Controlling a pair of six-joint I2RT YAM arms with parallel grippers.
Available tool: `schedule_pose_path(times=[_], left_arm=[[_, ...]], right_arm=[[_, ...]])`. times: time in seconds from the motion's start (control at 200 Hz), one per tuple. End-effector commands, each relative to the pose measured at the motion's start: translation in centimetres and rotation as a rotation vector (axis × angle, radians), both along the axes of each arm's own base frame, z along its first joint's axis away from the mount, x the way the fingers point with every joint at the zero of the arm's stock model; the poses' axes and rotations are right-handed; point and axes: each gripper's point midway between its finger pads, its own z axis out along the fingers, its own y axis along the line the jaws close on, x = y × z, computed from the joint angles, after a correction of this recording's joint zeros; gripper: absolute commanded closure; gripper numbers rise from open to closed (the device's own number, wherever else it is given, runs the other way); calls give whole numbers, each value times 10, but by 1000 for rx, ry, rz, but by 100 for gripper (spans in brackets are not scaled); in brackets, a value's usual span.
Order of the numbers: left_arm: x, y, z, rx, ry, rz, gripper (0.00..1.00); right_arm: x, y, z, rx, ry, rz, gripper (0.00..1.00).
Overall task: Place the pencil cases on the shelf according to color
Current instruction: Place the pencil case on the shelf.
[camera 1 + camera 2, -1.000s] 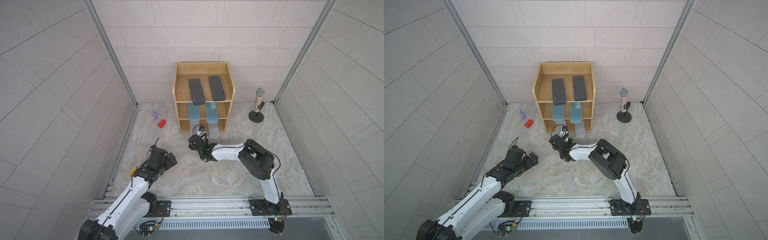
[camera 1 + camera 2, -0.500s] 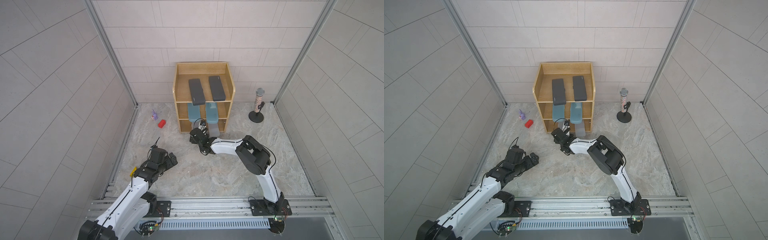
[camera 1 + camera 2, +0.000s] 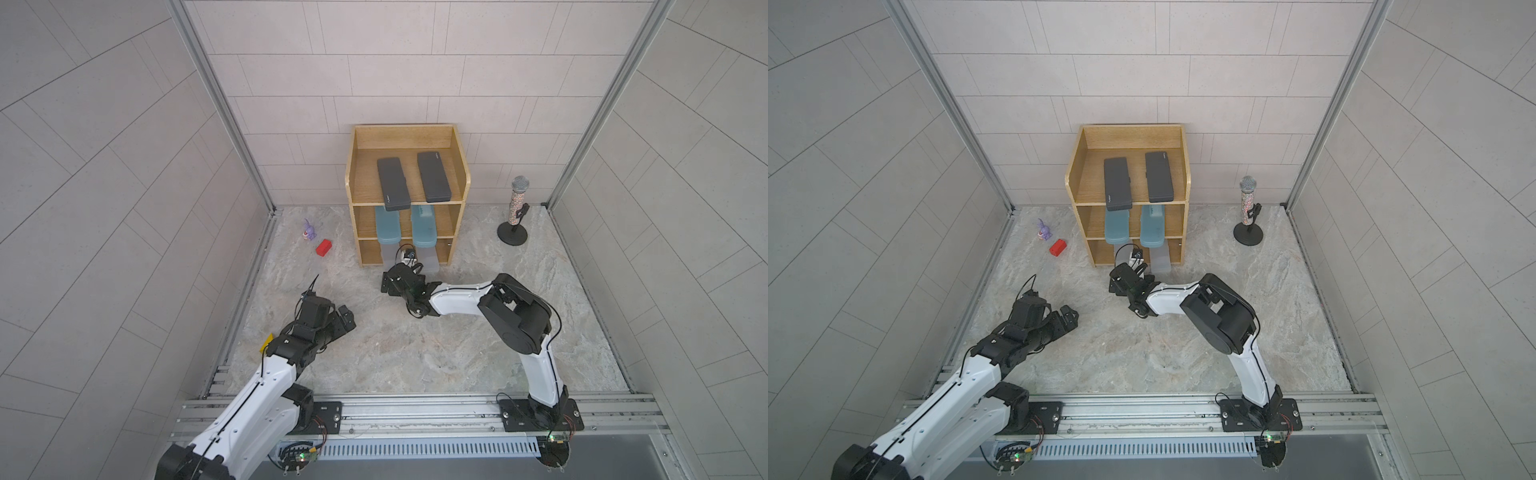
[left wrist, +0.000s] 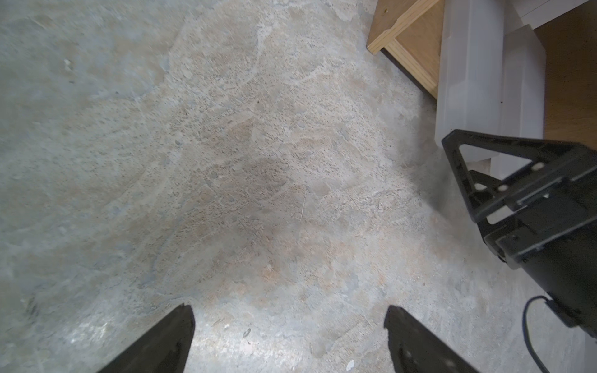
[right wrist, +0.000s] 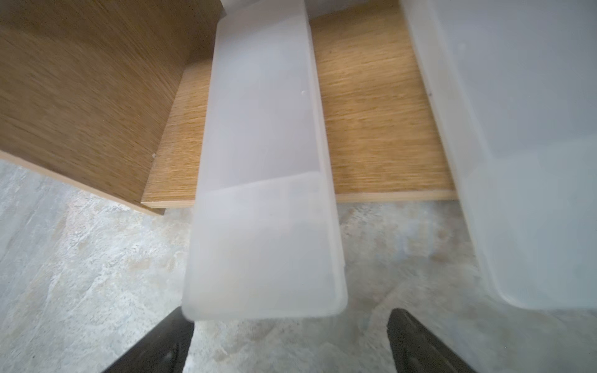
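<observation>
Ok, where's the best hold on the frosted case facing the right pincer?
Probably its near end, right pincer coming in from the open front, across the narrow width. That end of the frosted case juts out past the shelf; its side wall and the second case flank the rest.

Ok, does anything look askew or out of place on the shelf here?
Colours are sorted by level, but both frosted grey cases on the bottom level of the shelf stick out well past its front edge over the floor. The left black case on top also overhangs its edge slightly.
</observation>
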Motion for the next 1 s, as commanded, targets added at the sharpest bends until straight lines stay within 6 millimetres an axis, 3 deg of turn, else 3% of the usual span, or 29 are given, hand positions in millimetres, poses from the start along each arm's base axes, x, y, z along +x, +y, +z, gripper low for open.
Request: schedule_pose_path(times=[0.0, 0.165, 0.255, 0.45, 0.55, 0.876, 0.991], left_arm=[[2, -2, 15, -10, -37, -8, 0], [-2, 1, 19, -12, -51, 1, 0], [-3, 1, 20, -11, -56, 2, 0], [-1, 2, 16, 0, -47, 2, 0], [0, 3, 15, 9, -54, 6, 0], [4, 6, 5, 27, -51, 21, 0], [6, 9, 8, 44, -59, 23, 0]], right_arm=[[-7, 0, 32, 26, -57, 17, 1], [-24, -9, 29, 26, -47, 34, 2], [-30, -11, 24, 47, -40, 45, 7], [-31, 2, 7, 95, -17, 83, 39], [-23, 17, 4, 116, -19, 101, 48], [11, 34, -2, 151, -30, 93, 51], [10, 40, 3, 161, -40, 129, 50]])
